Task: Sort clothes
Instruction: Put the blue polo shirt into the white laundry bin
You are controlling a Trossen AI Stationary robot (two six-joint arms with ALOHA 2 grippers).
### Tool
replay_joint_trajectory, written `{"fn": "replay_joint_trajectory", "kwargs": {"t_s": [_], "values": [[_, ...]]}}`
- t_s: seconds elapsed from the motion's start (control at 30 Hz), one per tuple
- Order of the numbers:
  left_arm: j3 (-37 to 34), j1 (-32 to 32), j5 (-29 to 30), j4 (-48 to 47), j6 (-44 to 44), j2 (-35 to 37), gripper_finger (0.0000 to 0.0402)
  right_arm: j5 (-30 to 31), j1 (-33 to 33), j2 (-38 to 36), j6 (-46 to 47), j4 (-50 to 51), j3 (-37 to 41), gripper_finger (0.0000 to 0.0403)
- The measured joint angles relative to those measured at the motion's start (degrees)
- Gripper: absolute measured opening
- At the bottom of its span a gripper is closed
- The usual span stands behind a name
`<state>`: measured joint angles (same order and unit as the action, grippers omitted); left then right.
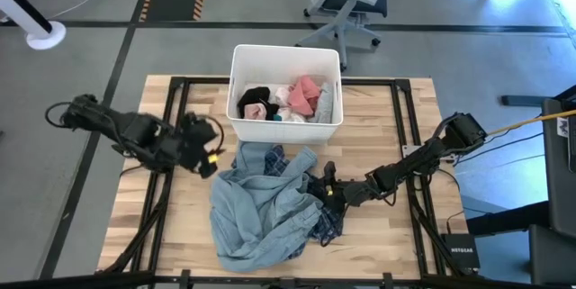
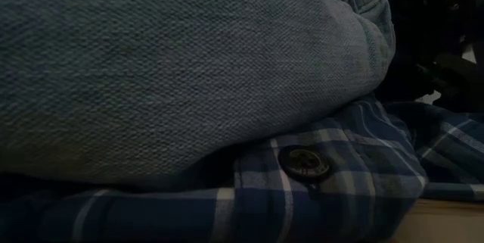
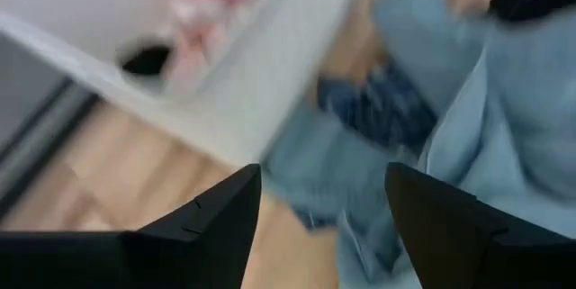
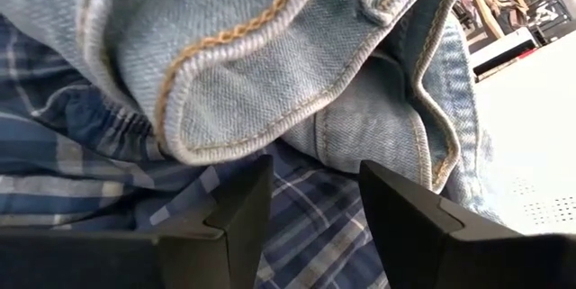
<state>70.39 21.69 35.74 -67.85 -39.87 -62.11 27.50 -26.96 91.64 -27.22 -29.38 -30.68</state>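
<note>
We see the large light-blue denim shirt [image 1: 261, 212] heaped over the navy plaid shirt [image 1: 326, 221] on the wooden counter [image 1: 378, 235]: soft, floppy, best pinched at a hem. Right end effector [image 1: 326, 190] part-open, empty, at the plaid; left end effector [image 1: 209, 158] part-open too.

Two dark fingers [image 4: 236, 212] of the right gripper [image 4: 310, 203], spread apart, rest on a navy plaid shirt [image 4: 63, 172]; a denim shirt [image 4: 270, 64] lies across the plaid.

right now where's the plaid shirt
In the high view the navy plaid shirt lies mid-table, mostly under the denim shirt, just in front of the white bin; the right gripper is at its edge.
</note>
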Motion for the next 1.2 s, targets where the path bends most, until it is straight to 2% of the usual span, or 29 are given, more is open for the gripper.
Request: {"fn": "replay_joint_trajectory", "kwargs": {"t_s": [0.13,0.27,0.4,0.53,0.67,0.83,0.93,1.07,1.2], "values": [[-10.9,4.2,-1.4,4.1,-8.2,0.2,0.0233,0.4,0.0,0.0,-0.2,-0.4,0.0,0.0186],[-23.2,6.3,-0.9,17.2,-10.3,0.1,0.0233,1.7,0.1,0.0,-1.2,-0.8,0.0,0.0186],[-33.6,6.0,-4.2,34.2,-6.4,-1.0,0.0233,3.4,0.3,0.0,-1.6,-0.9,0.0,0.0186],[-39.9,6.0,-7.4,54.3,0.7,-5.2,0.0233,2.5,0.3,0.0,-1.8,-0.6,0.0,0.0186],[-41.9,6.0,-10.3,68.1,4.4,-12.4,0.0233,-1.3,-1.5,-2.9,-2.6,5.8,-0.2,0.0186],[-41.8,6.0,-11.4,79.2,7.2,-23.2,0.0233,-0.8,-3.7,-10.9,2.3,24.9,-4.7,0.0186],[-41.7,5.5,-11.2,87.0,9.6,-29.3,0.0233,1.0,-4.0,-14.6,2.6,30.0,-8.5,0.0186],[-41.5,4.9,-11.6,98.7,11.7,-36.2,0.0233,3.9,-3.1,-15.5,-4.1,21.6,-11.4,0.0186],[-40.3,4.8,-13.4,107.1,13.6,-41.9,0.0233,0.6,-0.2,-11.9,-12.7,8.9,-12.2,0.0186]]}}
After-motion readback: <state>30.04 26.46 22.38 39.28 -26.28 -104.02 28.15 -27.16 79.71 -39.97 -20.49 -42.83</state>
